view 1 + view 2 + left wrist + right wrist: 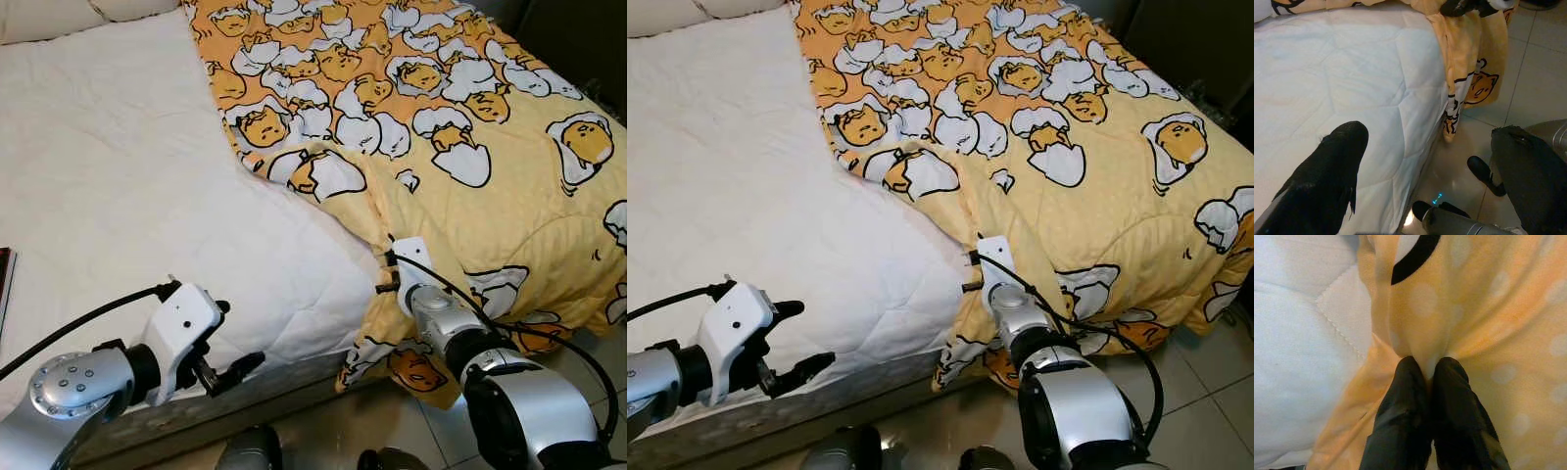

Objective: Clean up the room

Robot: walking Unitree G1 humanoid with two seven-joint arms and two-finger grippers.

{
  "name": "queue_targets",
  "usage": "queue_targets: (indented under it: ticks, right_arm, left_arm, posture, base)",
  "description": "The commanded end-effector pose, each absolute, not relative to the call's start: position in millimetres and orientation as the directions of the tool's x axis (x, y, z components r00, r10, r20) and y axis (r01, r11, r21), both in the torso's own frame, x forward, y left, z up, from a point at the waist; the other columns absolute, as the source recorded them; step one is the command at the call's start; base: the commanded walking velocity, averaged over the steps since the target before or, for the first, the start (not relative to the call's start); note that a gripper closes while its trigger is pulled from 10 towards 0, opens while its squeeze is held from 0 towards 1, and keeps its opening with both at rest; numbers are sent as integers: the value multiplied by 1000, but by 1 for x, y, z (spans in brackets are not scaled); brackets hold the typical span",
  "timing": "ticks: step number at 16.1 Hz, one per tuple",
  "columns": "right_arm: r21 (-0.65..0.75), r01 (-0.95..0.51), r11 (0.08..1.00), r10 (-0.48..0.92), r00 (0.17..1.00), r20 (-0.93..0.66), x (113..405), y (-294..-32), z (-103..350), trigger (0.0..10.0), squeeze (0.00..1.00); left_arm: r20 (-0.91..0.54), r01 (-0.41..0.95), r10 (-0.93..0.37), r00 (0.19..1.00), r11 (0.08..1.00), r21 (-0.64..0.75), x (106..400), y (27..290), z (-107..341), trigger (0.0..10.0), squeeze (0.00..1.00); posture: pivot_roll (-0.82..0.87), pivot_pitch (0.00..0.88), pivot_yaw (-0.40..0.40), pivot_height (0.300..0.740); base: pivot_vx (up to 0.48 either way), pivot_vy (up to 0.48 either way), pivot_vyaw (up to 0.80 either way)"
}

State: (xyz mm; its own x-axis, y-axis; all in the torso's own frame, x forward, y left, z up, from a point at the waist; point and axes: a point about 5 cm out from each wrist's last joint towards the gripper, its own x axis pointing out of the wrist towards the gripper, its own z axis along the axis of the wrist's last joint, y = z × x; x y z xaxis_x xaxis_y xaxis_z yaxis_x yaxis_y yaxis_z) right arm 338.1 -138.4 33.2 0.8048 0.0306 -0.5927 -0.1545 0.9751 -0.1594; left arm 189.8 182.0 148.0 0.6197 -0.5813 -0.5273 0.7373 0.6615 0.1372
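One right wrist close-up shows the right claw (1427, 369) pinching the blanket (1488, 323).

Soft printed cloth blanket (470, 196); matt quilted white mattress (127, 196); glossy tiled floor (1528, 73)

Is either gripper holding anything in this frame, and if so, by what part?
The right gripper pinches a fold of the yellow blanket near its bunched edge at the bed's foot. The left gripper is open over the white mattress, holding nothing.

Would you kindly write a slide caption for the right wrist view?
Right gripper shut on a fold of the yellow blanket beside the white quilted mattress.
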Motion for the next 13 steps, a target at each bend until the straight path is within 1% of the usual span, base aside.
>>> queue_targets:
  ticks: [1,5,6,8,11,12,13]
  right_arm:
    - [-141,-152,978,40,809,-587,340,-140,35,0,0]
    - [-93,-141,986,63,818,-571,342,-147,39,0,0]
    - [-45,-135,990,87,821,-564,342,-149,39,0,0]
    - [-15,-166,986,130,820,-557,341,-149,39,0,0]
    - [104,-295,950,307,813,-495,342,-143,44,0,0]
    - [171,-463,870,487,747,-453,337,-133,45,0,0]
    - [216,-602,769,629,649,-428,327,-125,42,0,0]
  left_arm:
    - [-525,734,-578,625,664,143,191,181,146,10000,0]
    - [-516,731,-580,631,668,143,196,180,142,10000,0]
    - [-511,731,-582,633,667,145,200,179,141,10000,0]
    - [-504,729,-583,637,667,151,203,178,141,10000,0]
    - [-495,723,-580,647,672,160,207,180,140,10000,0]
    - [-493,724,-581,648,671,161,206,179,140,10000,0]
    - [-492,725,-583,647,670,159,206,179,139,10000,0]
  posture:
    - [149,68,18,740]
    - [121,38,26,740]
    - [113,30,25,740]
    - [104,21,23,740]
    - [84,8,19,740]
    - [83,7,17,740]
    - [78,9,18,740]
  base:
    - [0,0,0]
    - [0,0,0]
    - [0,0,0]
    - [0,0,0]
    - [0,0,0]
    - [0,0,0]
    - [0,0,0]
